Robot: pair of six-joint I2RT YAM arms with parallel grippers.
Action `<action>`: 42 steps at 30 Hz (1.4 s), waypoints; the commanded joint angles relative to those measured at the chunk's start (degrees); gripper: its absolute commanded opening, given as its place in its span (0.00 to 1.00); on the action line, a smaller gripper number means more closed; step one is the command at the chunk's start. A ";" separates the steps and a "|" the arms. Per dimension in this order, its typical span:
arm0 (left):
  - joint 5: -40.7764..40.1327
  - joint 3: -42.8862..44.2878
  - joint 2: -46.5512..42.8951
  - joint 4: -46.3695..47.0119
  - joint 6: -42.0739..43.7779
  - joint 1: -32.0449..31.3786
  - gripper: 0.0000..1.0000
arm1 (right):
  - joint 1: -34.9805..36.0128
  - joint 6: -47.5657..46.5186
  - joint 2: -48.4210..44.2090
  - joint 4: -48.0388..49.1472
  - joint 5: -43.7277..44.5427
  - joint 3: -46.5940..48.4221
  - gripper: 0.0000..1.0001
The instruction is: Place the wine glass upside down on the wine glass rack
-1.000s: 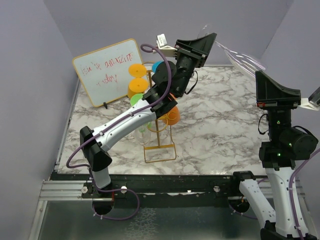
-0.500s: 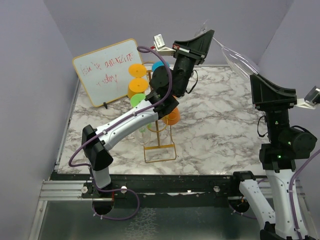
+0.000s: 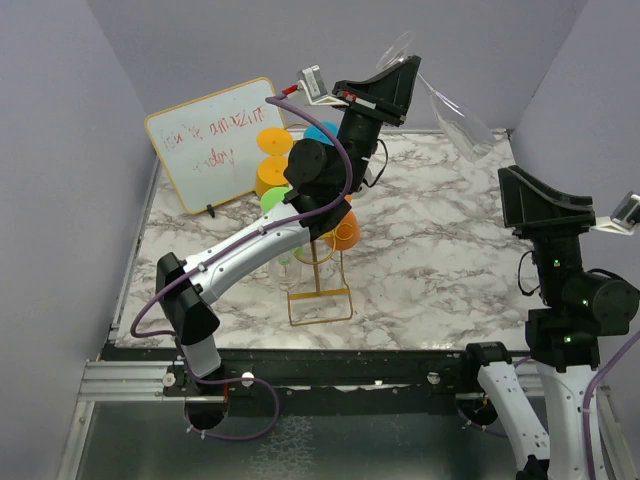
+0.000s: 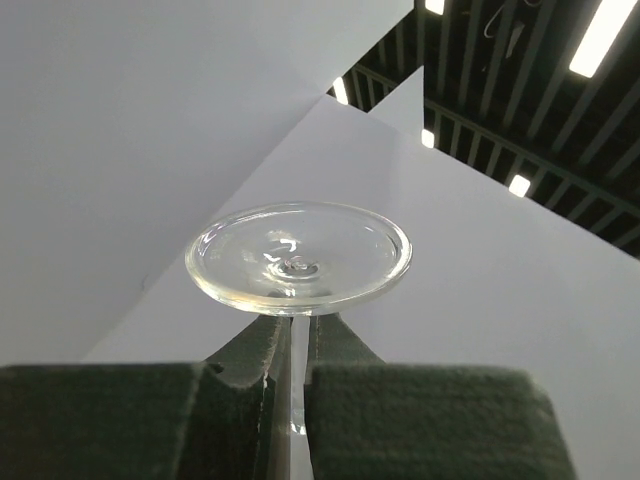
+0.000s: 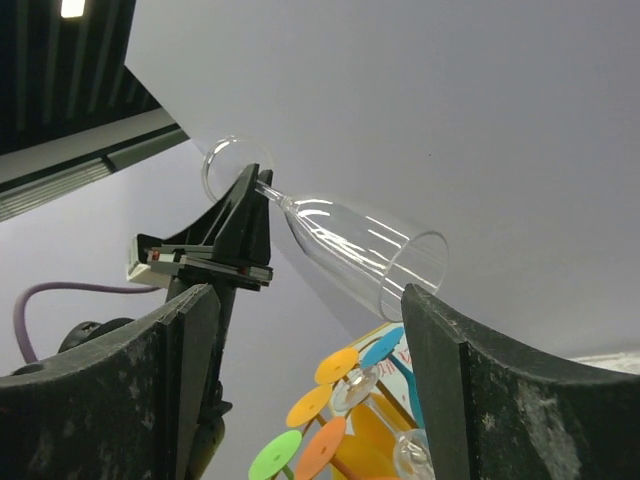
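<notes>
While the left pincer [image 3: 402, 82] was raised high above the back of the surface [image 3: 430, 260], it was clamped together on the thin stem of the wine glass [image 3: 458, 118], just under the round foot, as the left wrist view showed with the foot [image 4: 298, 258] sitting over the closed pads. The glass was therefore in the air, tilted, with its open bowl pointing down and toward the right side, not yet on the wine glass rack [image 3: 319, 268]. The right pincer [image 3: 512, 190] stood wide apart and held nothing; it was lower than the bowl and near it, but not touching. The rack stood on the surface below the left arm, partly hidden by it, and it already carried glasses with coloured feet [image 3: 275, 165]. I judged several dangers from this position. The grip was only on a smooth, narrow stem, so the heavy bowl could turn or slide between the pads during the move down. The free loop was hard to see under the arm, so the foot could miss it and strike the wire or a neighbouring glass. The rack looked light, and a push could tip it. If the right arm rose, it could hit the bowl.
</notes>
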 commanded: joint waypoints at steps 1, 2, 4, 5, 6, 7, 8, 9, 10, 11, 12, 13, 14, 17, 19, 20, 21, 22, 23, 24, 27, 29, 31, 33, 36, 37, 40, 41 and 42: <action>5.06 -2.34 -4.90 2.94 10.07 0.16 0.00 | -0.22 -3.28 -1.68 -7.81 2.48 1.26 0.79; 6.00 -2.80 -5.42 2.75 11.40 0.16 0.00 | -0.22 -3.91 -1.31 -9.35 2.81 2.20 0.79; 7.18 -4.02 -6.74 1.85 13.50 0.16 0.00 | -0.22 -5.17 -0.13 -12.30 2.96 4.00 0.78; 7.89 -4.82 -7.53 1.65 14.41 0.16 0.00 | -0.22 -6.06 0.58 -12.98 2.55 4.74 0.78; 8.93 -5.44 -8.26 1.40 15.67 0.16 0.00 | -0.22 -7.15 1.45 -13.11 1.74 5.36 0.78; 10.12 -6.10 -8.88 1.07 16.58 0.16 0.00 | -0.22 -8.23 2.58 -13.12 0.46 6.21 0.78; 11.40 -6.75 -9.64 0.64 17.30 0.16 0.00 | -0.22 -9.67 3.90 -13.11 -1.36 7.18 0.79; 12.77 -7.49 -10.28 0.08 17.97 0.16 0.00 | -0.22 -11.81 5.36 -13.12 -4.17 8.45 0.78; 14.54 -8.24 -11.03 -0.61 18.47 0.16 0.00 | -0.22 -14.12 7.10 -13.92 -7.27 10.12 0.78; 16.18 -8.93 -11.73 -1.27 19.05 0.16 0.00 | -0.22 -16.64 8.70 -14.81 -10.85 11.70 0.78; 17.44 -9.85 -12.40 -1.98 19.38 0.16 0.00 | -0.22 -18.97 10.44 -14.99 -15.10 13.36 0.77; 18.66 -10.62 -13.11 -2.44 19.70 0.16 0.00 | -0.22 -22.05 11.85 -15.23 -18.74 14.76 0.76; 19.87 -11.24 -13.59 -2.85 20.35 0.16 0.00 | -0.22 -23.53 12.95 -15.34 -22.25 16.02 0.75; 24.83 -11.39 -14.35 -5.37 22.77 0.16 0.00 | -0.22 -26.02 15.29 -14.16 -30.01 18.09 0.75; 28.88 -10.44 -14.21 -7.99 24.49 0.16 0.00 | -0.22 -26.41 15.96 -12.29 -33.41 18.57 0.75; 30.28 -9.77 -14.04 -9.34 25.13 0.16 0.00 | -0.22 -26.42 16.34 -11.21 -35.06 18.79 0.75; 31.59 -9.43 -13.89 -10.45 25.41 0.16 0.00 | -0.22 -26.24 16.82 -10.47 -36.92 19.13 0.75; 32.94 -9.38 -13.84 -11.02 25.53 0.16 0.00 | -0.22 -25.88 17.46 -9.77 -38.83 19.55 0.76; 34.22 -9.41 -13.76 -11.38 25.55 0.16 0.00 | -0.22 -25.10 18.07 -8.94 -40.60 19.75 0.76; 35.55 -9.50 -13.70 -11.65 25.48 0.16 0.00 | -0.22 -24.25 18.74 -7.78 -42.69 19.92 0.76; 39.41 -9.66 -13.29 -11.96 25.49 0.16 0.00 | -0.22 -22.61 20.61 -6.35 -46.33 20.36 0.76; 41.74 -9.52 -12.91 -12.05 24.85 0.16 0.00 | -0.22 -21.86 21.71 -6.14 -47.91 20.58 0.74; 44.28 -9.22 -12.44 -12.05 24.05 0.16 0.00 | -0.22 -21.50 22.62 -6.23 -49.05 20.74 0.70; 46.61 -8.87 -12.05 -12.05 23.17 0.16 0.00 | -0.22 -20.90 23.23 -6.04 -49.34 20.70 0.66; 48.44 -8.71 -11.66 -12.05 21.79 0.16 0.00 | -0.22 -18.92 23.90 -4.13 -50.53 20.34 0.57; 48.97 -8.82 -11.57 -12.05 21.42 0.16 0.00 | -0.22 -18.18 23.92 -3.10 -50.85 20.00 0.55; 49.85 -8.82 -11.05 -12.05 19.97 0.07 0.00 | -0.22 -16.41 23.40 -0.04 -51.91 18.75 0.50; 50.13 -8.57 -10.76 -12.05 19.52 0.07 0.00 | -0.22 -16.33 23.23 0.15 -51.99 18.58 0.48; 50.36 -8.24 -10.47 -12.05 18.99 0.07 0.00 | -0.22 -16.32 23.11 0.20 -51.88 18.35 0.46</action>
